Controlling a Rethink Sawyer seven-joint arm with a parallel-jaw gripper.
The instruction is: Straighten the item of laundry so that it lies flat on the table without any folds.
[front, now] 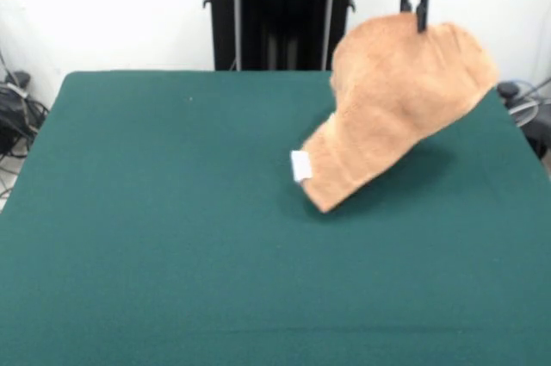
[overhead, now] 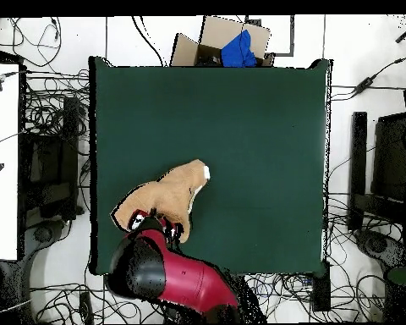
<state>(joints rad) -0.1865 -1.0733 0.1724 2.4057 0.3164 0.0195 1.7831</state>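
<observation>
The orange-tan towel [front: 396, 103] hangs from my gripper [front: 420, 20], which is shut on its top edge, lifted above the dark green table [front: 172, 237]. The towel drapes down and to the left, and its lowest corner hangs above the table surface; a small white tag [front: 300, 165] shows at that lower left edge. In the overhead view the towel [overhead: 168, 196] shows near the table's [overhead: 257, 127] lower left part, with the tag [overhead: 207, 172] at its upper right tip. My red arm [overhead: 177, 275] covers its lower edge, and the gripper itself is visible there.
The black pedestal [front: 280, 13] stands behind the table's far edge. Cables [front: 17, 116] lie on the floor beside the table on both sides. A cardboard box with blue cloth [overhead: 227, 44] sits beyond the table's top edge in the overhead view.
</observation>
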